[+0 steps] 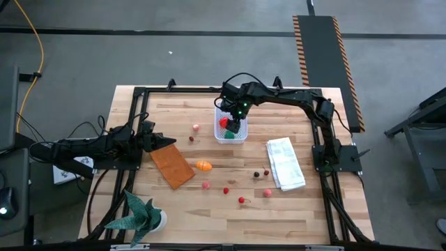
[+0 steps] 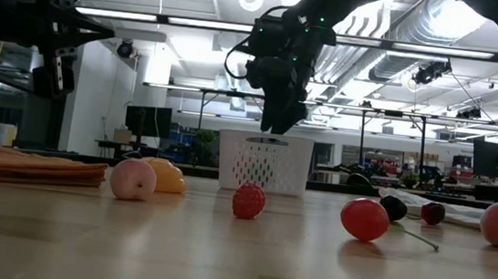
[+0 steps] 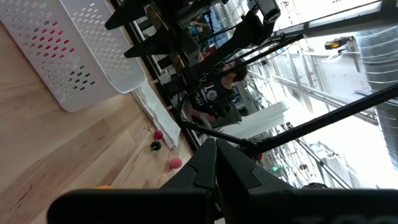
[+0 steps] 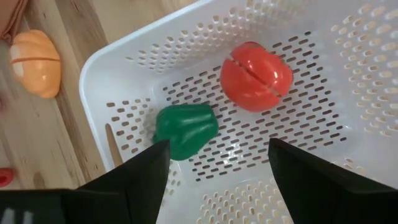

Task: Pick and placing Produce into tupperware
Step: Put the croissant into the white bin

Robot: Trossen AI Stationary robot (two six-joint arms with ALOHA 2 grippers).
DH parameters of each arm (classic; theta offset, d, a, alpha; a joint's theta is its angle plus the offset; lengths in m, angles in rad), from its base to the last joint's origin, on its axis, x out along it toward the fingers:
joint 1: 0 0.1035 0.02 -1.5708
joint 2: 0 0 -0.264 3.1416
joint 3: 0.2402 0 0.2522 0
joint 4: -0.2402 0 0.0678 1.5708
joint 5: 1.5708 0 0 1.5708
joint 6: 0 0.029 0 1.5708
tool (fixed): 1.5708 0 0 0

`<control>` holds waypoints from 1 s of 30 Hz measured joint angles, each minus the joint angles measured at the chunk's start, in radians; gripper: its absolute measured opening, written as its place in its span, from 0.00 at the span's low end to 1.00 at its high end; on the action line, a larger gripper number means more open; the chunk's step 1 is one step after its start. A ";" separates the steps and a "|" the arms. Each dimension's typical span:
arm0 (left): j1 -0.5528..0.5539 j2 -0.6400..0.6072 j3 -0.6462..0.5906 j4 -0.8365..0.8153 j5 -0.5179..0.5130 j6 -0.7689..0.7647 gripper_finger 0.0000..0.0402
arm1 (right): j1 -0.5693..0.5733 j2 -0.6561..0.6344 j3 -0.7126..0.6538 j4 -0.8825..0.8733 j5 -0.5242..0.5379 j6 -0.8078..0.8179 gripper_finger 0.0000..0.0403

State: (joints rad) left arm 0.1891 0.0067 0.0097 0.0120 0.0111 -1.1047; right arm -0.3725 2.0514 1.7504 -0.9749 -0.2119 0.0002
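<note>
The white perforated tub (image 1: 230,132) stands at the table's far middle; it also shows in the low view (image 2: 263,162). In it lie a green piece (image 4: 185,129) and a red tomato-like ball (image 4: 256,76). My right gripper (image 4: 217,155) hangs open and empty just above the tub (image 1: 235,123). An orange piece (image 1: 203,166) lies on the table, with pink (image 1: 196,127), red (image 1: 226,189) and dark (image 1: 256,173) berries around it. My left gripper (image 1: 157,142) waits shut at the table's left, above the orange-brown rectangle.
An orange-brown flat rectangle (image 1: 171,166) lies left of centre. A folded white cloth (image 1: 286,162) lies at the right. A green spiky plant (image 1: 139,213) stands at the near left corner. A black frame (image 1: 139,90) runs around the table.
</note>
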 joint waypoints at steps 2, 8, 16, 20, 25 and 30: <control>0.000 0.000 0.000 0.000 0.000 0.000 0.00 | 0.000 0.000 0.000 0.000 0.001 -0.021 0.65; 0.000 0.000 0.000 0.000 0.000 0.000 0.00 | -0.007 -0.001 0.038 -0.021 0.004 -0.069 0.65; 0.000 0.000 0.000 0.000 0.002 0.000 0.00 | -0.007 -0.002 0.127 -0.209 0.061 -0.160 0.65; 0.000 0.000 0.000 0.000 0.003 0.000 0.00 | -0.008 -0.002 0.162 -0.326 0.072 -0.217 0.65; 0.000 0.000 0.000 0.000 0.004 0.000 0.00 | -0.007 -0.012 0.167 -0.375 0.072 -0.234 0.65; 0.000 0.000 0.000 0.000 0.004 0.000 0.00 | -0.008 -0.025 0.167 -0.370 0.072 -0.225 0.65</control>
State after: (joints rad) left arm 0.1890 0.0067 0.0097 0.0120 0.0151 -1.1045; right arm -0.3801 2.0269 1.9171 -1.3449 -0.1398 -0.2248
